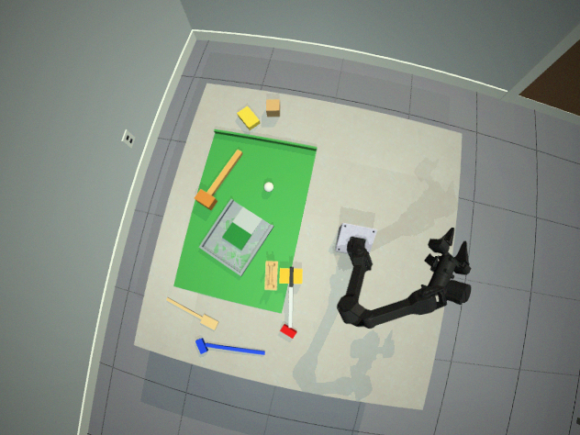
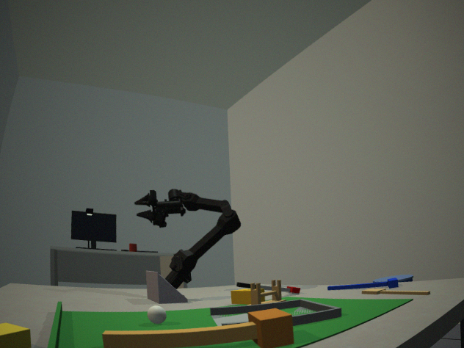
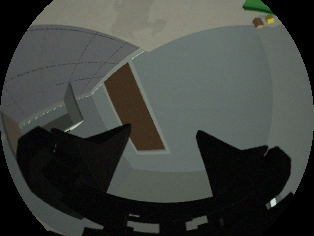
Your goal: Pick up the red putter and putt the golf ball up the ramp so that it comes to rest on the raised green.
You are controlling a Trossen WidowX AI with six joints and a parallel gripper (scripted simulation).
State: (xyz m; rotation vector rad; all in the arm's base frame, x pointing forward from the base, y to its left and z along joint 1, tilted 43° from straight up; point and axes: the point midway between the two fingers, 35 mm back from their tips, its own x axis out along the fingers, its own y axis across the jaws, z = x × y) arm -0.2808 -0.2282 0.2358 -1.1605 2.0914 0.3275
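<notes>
Pincer [image 1: 453,246] hangs open and empty over my side of the worktop, well apart from the red putter [image 1: 290,304] and golf ball [image 1: 268,186].

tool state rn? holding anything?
Tool: open, fingers spread wide, holding nothing, raised well off the table. The red putter lies on the table, untouched.
</notes>
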